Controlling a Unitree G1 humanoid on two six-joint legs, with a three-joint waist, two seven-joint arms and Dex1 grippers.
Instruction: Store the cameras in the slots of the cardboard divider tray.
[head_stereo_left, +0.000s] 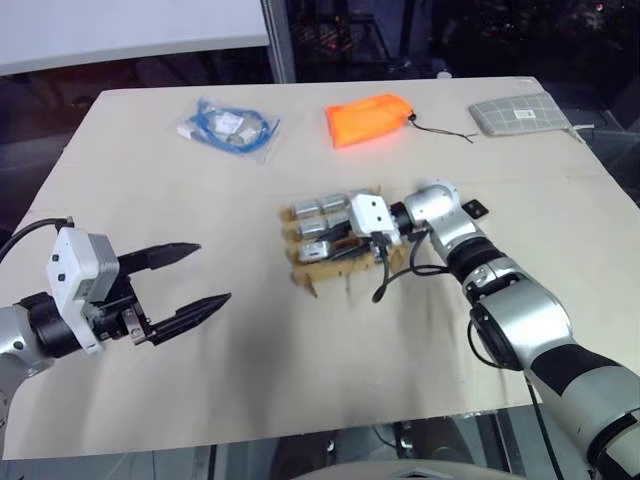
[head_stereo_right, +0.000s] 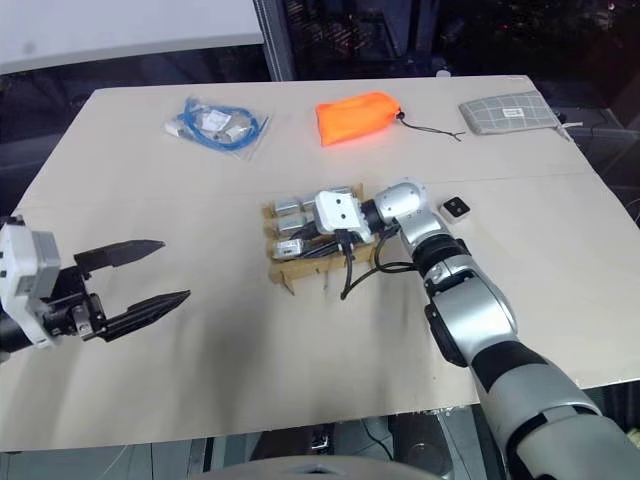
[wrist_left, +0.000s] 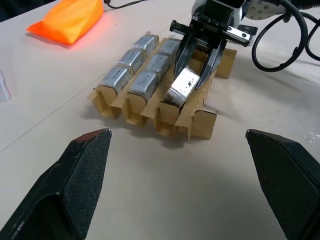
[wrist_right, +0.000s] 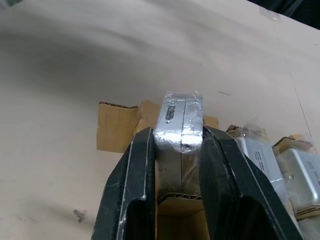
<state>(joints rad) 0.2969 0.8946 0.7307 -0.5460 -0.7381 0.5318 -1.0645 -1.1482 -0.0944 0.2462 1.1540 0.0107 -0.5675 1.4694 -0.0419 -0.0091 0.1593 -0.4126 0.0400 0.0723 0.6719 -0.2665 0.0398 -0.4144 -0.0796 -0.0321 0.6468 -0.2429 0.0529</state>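
Lowering camera (wrist_left: 183, 84) pinched in right hand (wrist_left: 196, 75) squarely into cardboard divider tray (wrist_left: 197, 125) slot; keeping it upright, clear of strips; left hand (head_stereo_left: 185, 285) wide, idle.

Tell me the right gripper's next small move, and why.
Probably ease the camera deeper and then let go: the right gripper is shut on it, and it sits tilted, only partly down in a slot of the cardboard divider tray, proud of the seated ones.

Robotics lab, pale worktable (head_stereo_left: 150, 190), bagged blue cable (head_stereo_left: 228, 125), dark glazed partition behind
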